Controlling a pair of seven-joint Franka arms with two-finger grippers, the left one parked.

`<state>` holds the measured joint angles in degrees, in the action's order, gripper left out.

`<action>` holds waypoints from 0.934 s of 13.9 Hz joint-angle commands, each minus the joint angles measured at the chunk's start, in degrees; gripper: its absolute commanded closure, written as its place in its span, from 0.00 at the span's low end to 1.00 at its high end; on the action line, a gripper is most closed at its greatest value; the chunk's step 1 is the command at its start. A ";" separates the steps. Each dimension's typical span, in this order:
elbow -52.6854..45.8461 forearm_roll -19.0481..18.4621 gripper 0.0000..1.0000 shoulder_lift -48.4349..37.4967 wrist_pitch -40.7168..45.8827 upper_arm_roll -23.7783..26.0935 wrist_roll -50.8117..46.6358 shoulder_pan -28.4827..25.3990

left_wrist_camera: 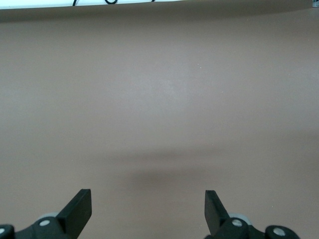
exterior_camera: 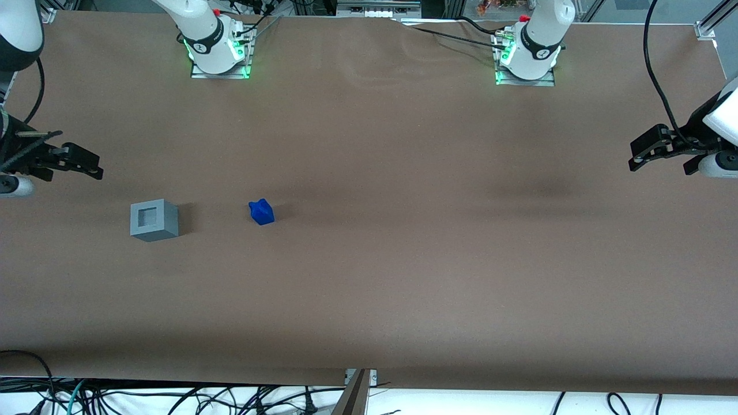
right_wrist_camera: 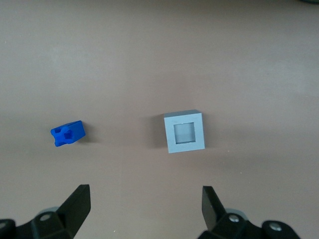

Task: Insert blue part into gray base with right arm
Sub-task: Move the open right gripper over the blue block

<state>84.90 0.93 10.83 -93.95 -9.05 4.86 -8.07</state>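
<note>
Blue part: the blue part point(exterior_camera: 262, 211) lies on the brown table cover point(exterior_camera: 403, 259), apart from the gray base point(exterior_camera: 154, 219) and toward the parked arm's end from it; nothing touches it.
Gripper: the right arm's gripper point(exterior_camera: 86, 167) hangs in the air at the working arm's end of the table, farther from the front camera than the gray base; its fingers point(right_wrist_camera: 78, 201) stand wide apart and carry nothing.
Part to fingers: both pieces lie clear of the fingertips, well apart from them.
Shapes: the blue part point(right_wrist_camera: 68, 133) is a chunky, irregular bright-blue block with a notched top; the gray base point(right_wrist_camera: 184, 132) is a plain light-gray cube, its square recess facing up.
Surface: the cover is matte brown with faint wrinkles.
Room: bare cover surrounds the gray base on every side, and the table's edges are well away.
</note>
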 commanded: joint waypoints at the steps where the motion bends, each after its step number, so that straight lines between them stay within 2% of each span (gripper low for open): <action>1: -0.79 0.30 0.01 2.78 -0.18 0.09 0.24 -3.60; 5: -0.71 0.30 0.01 7.35 -3.43 0.09 -0.29 -8.88; 13: 3.69 0.48 0.01 13.86 -13.54 0.09 -2.39 -13.81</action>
<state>87.13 0.97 24.11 -105.39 -8.74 4.11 -21.05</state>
